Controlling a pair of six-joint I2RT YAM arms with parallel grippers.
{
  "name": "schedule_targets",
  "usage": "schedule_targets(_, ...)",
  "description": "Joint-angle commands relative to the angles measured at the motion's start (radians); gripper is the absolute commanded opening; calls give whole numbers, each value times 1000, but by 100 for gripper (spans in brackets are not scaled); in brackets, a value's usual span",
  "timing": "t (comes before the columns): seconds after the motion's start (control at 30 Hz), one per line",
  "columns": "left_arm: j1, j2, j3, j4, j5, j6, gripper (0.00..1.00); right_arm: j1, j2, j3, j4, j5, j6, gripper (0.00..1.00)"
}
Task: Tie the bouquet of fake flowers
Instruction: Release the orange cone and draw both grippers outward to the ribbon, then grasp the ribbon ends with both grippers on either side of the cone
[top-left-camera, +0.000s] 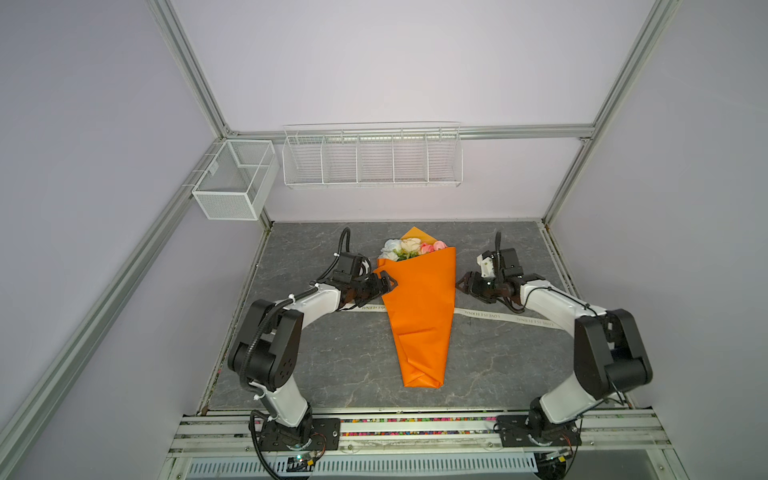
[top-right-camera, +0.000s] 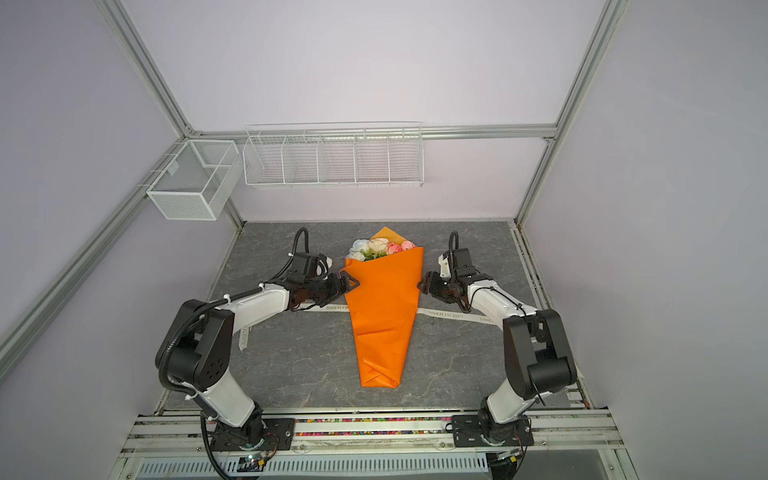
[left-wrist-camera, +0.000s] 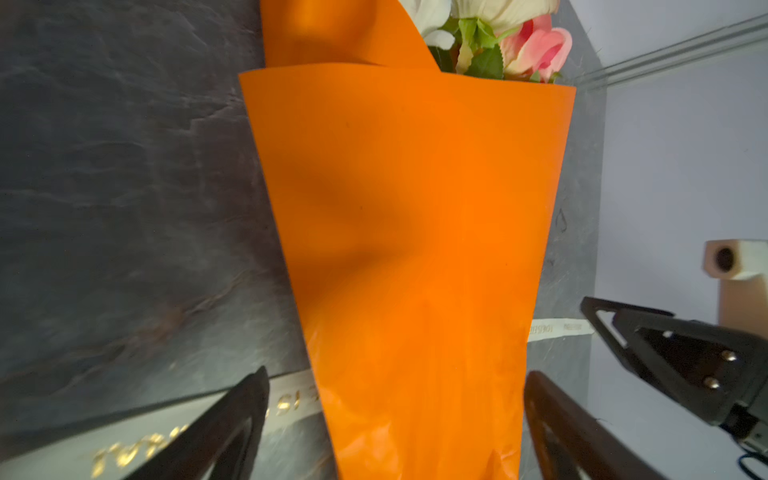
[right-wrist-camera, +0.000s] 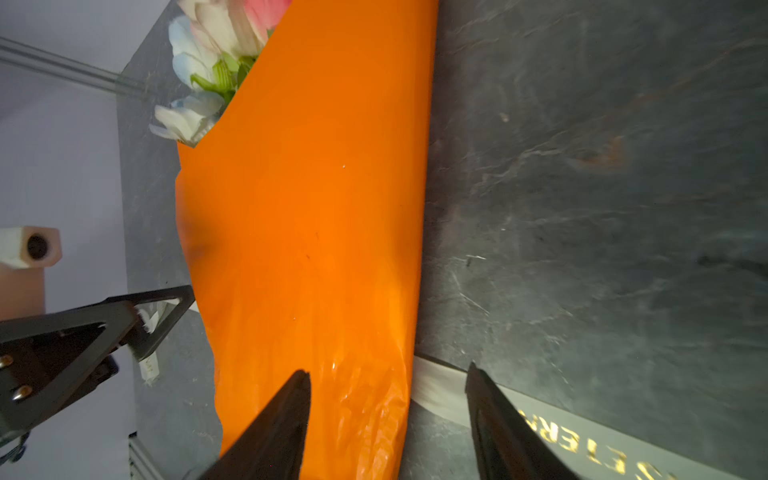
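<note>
Bouquet (top-left-camera: 417, 324) on tabletop (top-left-camera: 316, 357).
Orange paper cone (top-right-camera: 384, 316) holds roses (top-left-camera: 409, 247); my left fingers (top-left-camera: 387, 285), right fingers (top-left-camera: 462, 285) spread, gripping nothing.

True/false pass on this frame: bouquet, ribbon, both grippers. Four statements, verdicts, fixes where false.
1. The bouquet of fake flowers lies flat, blooms toward the back wall. True.
2. The cream ribbon is knotted around the bouquet. False: it lies flat on the slate tabletop, passing under the bouquet.
3. The left gripper clamps the ribbon. False: its jaws stand open at the bouquet's edge.
4. The right gripper is open, holding nothing. True.
</note>
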Motion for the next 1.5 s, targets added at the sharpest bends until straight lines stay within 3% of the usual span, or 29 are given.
schedule_targets(0.0,22,-117,-40,-192,-182,47,100,-19,-121,-56,-187,211,-7,65)
schedule_targets(0.13,112,-245,-102,-355,-349,5,99,-88,-256,-122,-294,350,36,67)
schedule_targets(0.2,191,-277,-132,-396,-368,10,100,-129,-305,-153,-305,366,40,68)
schedule_targets(0.37,416,-248,-170,-398,-253,0,96,-225,-348,-182,-332,360,44,70)
schedule_targets(0.47,482,-211,-176,-366,-196,-29,94,-258,-357,-183,-343,351,44,70)
schedule_targets(0.7,485,-162,-180,-289,-165,-178,94,-277,-366,-188,-353,363,23,70)
schedule_targets(0.8,482,-111,-179,-219,-101,-263,93,-285,-358,-197,-356,376,23,70)
schedule_targets(1.0,479,-36,-164,-141,-96,-349,84,-322,-338,-219,-333,333,34,69)
schedule_targets(1.1,479,-16,-163,-132,-129,-353,77,-341,-333,-242,-316,304,58,66)
schedule_targets(1.47,479,76,-176,-15,-90,-370,29,-434,-298,-282,-251,194,100,54)
